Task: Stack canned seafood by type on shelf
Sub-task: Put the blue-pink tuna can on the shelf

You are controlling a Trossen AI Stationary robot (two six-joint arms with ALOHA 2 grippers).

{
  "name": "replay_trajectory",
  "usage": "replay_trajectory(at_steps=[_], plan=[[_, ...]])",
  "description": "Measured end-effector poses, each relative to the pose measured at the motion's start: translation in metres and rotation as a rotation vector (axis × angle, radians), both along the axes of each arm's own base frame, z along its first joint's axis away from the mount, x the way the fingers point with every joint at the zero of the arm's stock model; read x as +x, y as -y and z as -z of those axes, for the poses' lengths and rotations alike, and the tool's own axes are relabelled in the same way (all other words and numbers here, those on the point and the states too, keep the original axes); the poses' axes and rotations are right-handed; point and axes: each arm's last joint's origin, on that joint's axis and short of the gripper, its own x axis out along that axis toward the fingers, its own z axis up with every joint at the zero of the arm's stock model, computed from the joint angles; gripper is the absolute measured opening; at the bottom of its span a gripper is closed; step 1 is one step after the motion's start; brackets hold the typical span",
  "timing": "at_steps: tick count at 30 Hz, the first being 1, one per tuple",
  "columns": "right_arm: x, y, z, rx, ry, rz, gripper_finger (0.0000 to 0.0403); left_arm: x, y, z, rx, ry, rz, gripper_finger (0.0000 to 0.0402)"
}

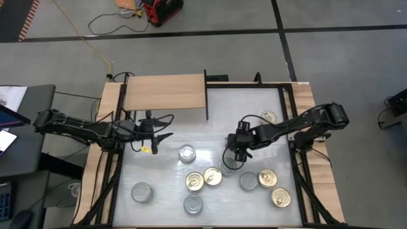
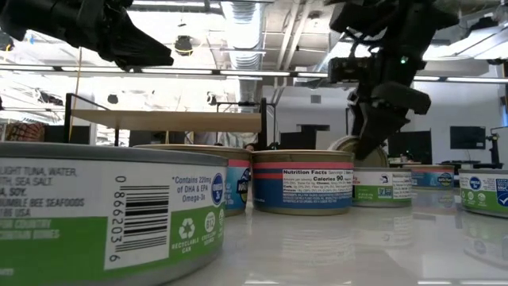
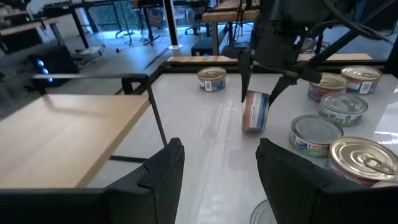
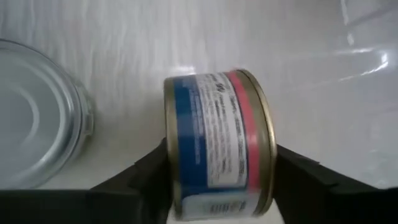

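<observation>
Right gripper (image 4: 214, 177) pinching a small round blue-and-red labelled metal tin (image 4: 217, 144) tipped on edge, mid-counter, just beside a silver-lidded tin (image 4: 34, 112). Best kept level, carried slowly toward the light wooden shelf (image 1: 166, 93) (well apart). Left gripper (image 3: 217, 168) spread, hovering near shelf.

Looked like lab or workshop: exposed ceiling ducts (image 2: 238, 32), monitors (image 2: 467, 137), desks (image 3: 37, 28), cables on concrete floor (image 1: 102, 25).
</observation>
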Motion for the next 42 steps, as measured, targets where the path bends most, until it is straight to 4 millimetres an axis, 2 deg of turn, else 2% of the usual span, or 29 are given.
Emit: replay_trajectory(at_steps=[2,6,9,14,18,22,26,31,35,39,42], plan=[[-0.002,-0.001,-0.005,-0.032,0.007,-0.035,0.0218,-0.002,-0.001,-0.001,-0.01,0.003,0.023,0.019],[-0.001,-0.006,-0.013,-0.102,0.047,-0.126,0.0218,-0.004,-0.003,-0.014,-0.092,0.031,0.171,0.019],[0.003,-0.011,-0.02,-0.181,0.088,-0.204,0.0218,-0.005,-0.005,-0.022,-0.152,0.046,0.22,0.019],[0.019,-0.025,-0.045,-0.401,0.183,-0.352,0.0218,-0.006,-0.007,-0.029,-0.201,0.065,0.171,0.019],[0.035,-0.024,-0.068,-0.579,0.298,-0.431,0.0218,-0.008,-0.01,-0.033,-0.162,0.093,0.101,0.019],[0.054,-0.006,-0.089,-0.728,0.468,-0.434,0.0219,-0.011,-0.01,-0.035,-0.154,0.108,0.084,0.019],[0.077,0.019,-0.084,-0.849,0.538,-0.447,0.0222,-0.015,-0.011,-0.037,-0.172,0.124,0.084,0.019],[0.11,0.056,-0.068,-0.965,0.449,-0.429,0.0223,-0.022,-0.011,-0.041,-0.175,0.158,0.085,0.019],[0.135,0.084,-0.063,-1.013,0.379,-0.326,0.0223,-0.026,-0.011,-0.043,-0.173,0.174,0.086,0.019],[0.156,0.102,-0.064,-1.041,0.299,-0.222,0.0224,-0.029,-0.011,-0.041,-0.172,0.156,0.084,0.019],[0.168,0.111,-0.058,-1.025,0.201,-0.237,0.0224,-0.029,-0.011,-0.04,-0.172,0.14,0.077,0.019]])
